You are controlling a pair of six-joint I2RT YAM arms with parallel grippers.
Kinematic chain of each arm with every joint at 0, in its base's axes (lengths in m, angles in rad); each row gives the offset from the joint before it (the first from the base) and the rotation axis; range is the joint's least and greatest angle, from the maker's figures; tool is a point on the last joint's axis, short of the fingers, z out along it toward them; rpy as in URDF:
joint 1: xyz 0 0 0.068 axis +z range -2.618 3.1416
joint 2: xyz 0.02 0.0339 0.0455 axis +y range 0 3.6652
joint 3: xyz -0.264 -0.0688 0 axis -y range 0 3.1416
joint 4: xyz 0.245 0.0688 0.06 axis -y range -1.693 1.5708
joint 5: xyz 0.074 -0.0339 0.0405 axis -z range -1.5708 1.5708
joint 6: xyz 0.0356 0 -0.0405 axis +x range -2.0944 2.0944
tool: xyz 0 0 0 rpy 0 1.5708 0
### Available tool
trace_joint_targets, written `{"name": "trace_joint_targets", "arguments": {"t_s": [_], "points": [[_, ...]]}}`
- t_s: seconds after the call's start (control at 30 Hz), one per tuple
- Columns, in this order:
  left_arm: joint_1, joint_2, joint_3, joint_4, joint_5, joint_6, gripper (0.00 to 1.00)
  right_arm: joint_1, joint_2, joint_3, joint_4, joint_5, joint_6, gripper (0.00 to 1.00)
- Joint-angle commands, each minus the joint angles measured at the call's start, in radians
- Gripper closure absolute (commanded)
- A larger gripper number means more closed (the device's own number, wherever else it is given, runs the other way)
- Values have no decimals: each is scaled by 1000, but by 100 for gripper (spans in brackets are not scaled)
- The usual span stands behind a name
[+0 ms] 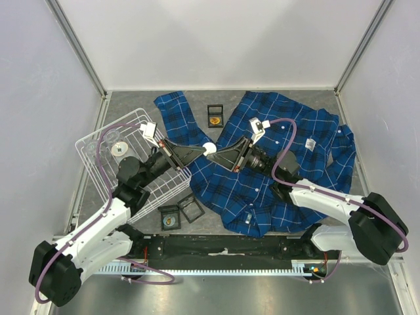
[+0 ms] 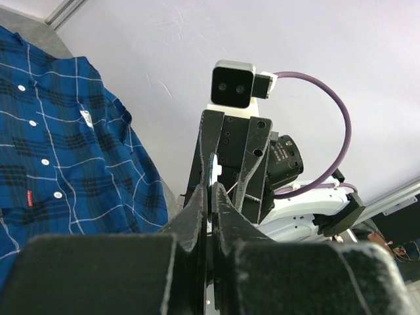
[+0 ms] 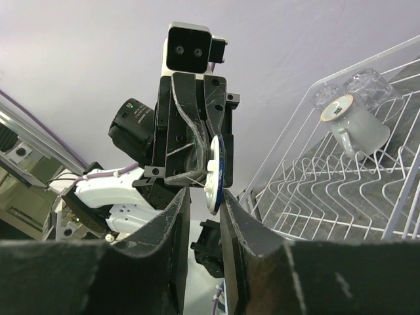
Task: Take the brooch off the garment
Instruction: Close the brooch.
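The brooch (image 1: 210,149), a small round white disc with a blue face, is held in the air between my two grippers, above the left edge of the blue plaid shirt (image 1: 282,184). My left gripper (image 1: 204,149) is shut on the brooch; in the left wrist view its fingers (image 2: 197,210) are pressed together with the disc's edge (image 2: 210,172) at their tips. My right gripper (image 1: 217,155) faces it, tip to tip. In the right wrist view the brooch (image 3: 215,174) sits edge-on between the parted tips of my right gripper (image 3: 203,197). The shirt (image 2: 59,151) lies spread flat.
A white wire rack (image 1: 98,141) stands at the left, with a cup in it (image 1: 118,149). It shows in the right wrist view (image 3: 341,197) with a mug (image 3: 354,125) and a glass (image 3: 367,82). Small black boxes lie at the back (image 1: 215,116) and front (image 1: 169,216) (image 1: 191,210).
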Motion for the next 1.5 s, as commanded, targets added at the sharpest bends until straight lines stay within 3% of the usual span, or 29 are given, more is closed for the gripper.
{"name": "trace_joint_targets", "arguments": {"t_s": [0.0, 0.17, 0.67, 1.13, 1.47], "points": [[4, -17, -25, 81, -11, 21, 98, 8, 17, 37, 77, 36, 21, 70], [5, -33, -38, 92, -6, 52, 98, 14, 35, 41, 103, 42, 52, 74], [-2, -80, -47, 52, -41, 133, 98, 48, 31, 14, 105, 99, 58, 67], [-44, -155, -35, -59, -113, 259, 98, 91, 54, -3, 116, 198, 69, 75], [-99, -199, -16, -129, -198, 372, 98, 103, 52, -8, 113, 257, 89, 67]]}}
